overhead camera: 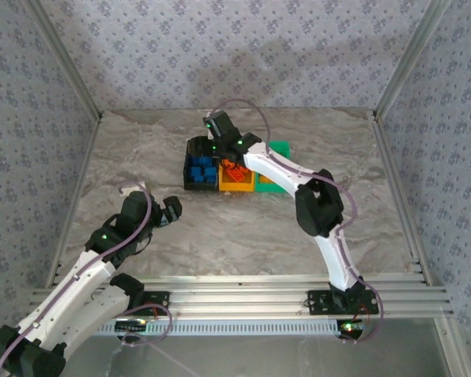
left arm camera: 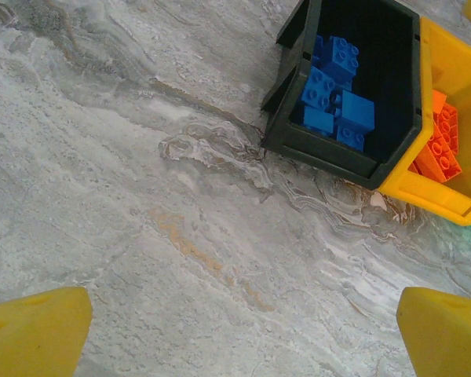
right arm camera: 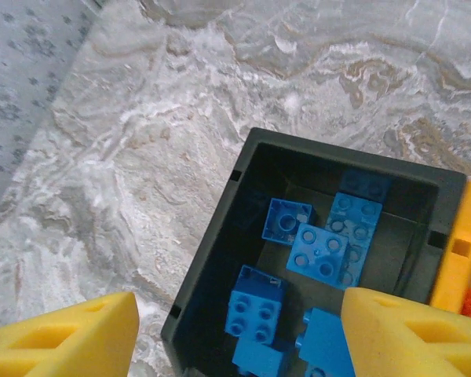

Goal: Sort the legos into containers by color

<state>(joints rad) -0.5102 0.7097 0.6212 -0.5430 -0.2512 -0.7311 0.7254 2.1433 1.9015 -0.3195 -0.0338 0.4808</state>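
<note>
The containers stand in a row mid-table: a black bin (overhead camera: 190, 151), a yellow-orange bin (overhead camera: 237, 187) and a green bin (overhead camera: 279, 149). Several blue legos (right arm camera: 318, 251) lie inside the black bin (right arm camera: 212, 243). Red-orange legos (left arm camera: 439, 145) lie in the yellow-orange bin (left arm camera: 432, 196). My right gripper (right arm camera: 239, 334) hovers over the black bin's left half, open, with nothing between its yellow fingers (right arm camera: 408, 330). Off to the near left of the bins, my left gripper (left arm camera: 243, 330) stands open above bare marble table; in the top view this left gripper (overhead camera: 173, 210) is well short of the row.
The grey marbled table (overhead camera: 141, 165) is walled with patterned paper on three sides. An aluminium rail (overhead camera: 243, 287) runs along the near edge by the arm bases. The right arm (overhead camera: 318, 204) reaches across the green bin.
</note>
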